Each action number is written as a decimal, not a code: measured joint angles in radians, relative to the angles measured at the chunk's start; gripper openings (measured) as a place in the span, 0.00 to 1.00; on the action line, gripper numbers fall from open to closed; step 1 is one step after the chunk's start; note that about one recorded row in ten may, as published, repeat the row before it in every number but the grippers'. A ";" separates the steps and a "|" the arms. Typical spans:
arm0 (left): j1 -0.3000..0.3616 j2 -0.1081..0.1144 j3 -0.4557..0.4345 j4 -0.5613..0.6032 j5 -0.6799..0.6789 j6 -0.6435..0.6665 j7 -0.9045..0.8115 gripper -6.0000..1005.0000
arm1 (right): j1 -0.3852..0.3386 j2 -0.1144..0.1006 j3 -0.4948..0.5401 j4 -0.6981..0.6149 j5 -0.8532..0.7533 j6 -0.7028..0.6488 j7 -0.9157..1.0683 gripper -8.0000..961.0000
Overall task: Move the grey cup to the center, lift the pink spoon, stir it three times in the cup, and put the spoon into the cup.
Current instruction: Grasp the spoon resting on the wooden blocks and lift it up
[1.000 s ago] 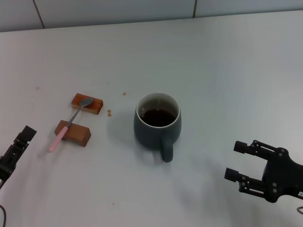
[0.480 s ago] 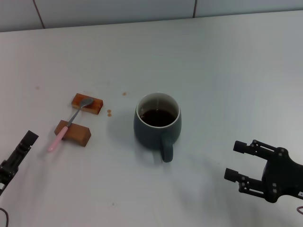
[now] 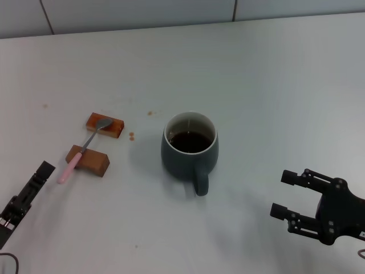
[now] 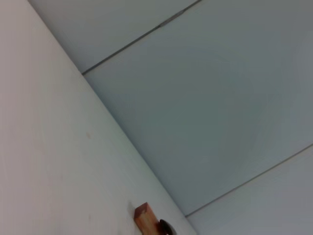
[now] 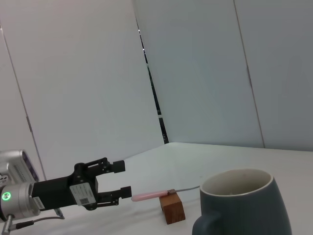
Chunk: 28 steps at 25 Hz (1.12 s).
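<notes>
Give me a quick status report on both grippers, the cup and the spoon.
Left gripper open, near pink spoon handle. Right gripper open, empty, right of grey cup. Spoon resting across two brown blocks. Nothing in the way.

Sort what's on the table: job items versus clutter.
Job items: rounded dark blue-grey ceramic mug holding dark liquid; slim pink-handled metal spoon; open left gripper.
Clutter: two brown rectangular blocks propping the spoon; open right gripper, idle.
</notes>
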 joint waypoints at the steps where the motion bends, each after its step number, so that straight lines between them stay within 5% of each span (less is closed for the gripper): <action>1: -0.003 0.000 0.002 -0.002 0.001 -0.006 0.000 0.80 | 0.000 0.000 0.000 0.000 0.000 0.000 0.000 0.78; 28: -0.021 -0.001 0.003 -0.006 0.001 -0.051 -0.033 0.80 | 0.002 0.000 0.000 0.002 -0.002 0.000 0.001 0.78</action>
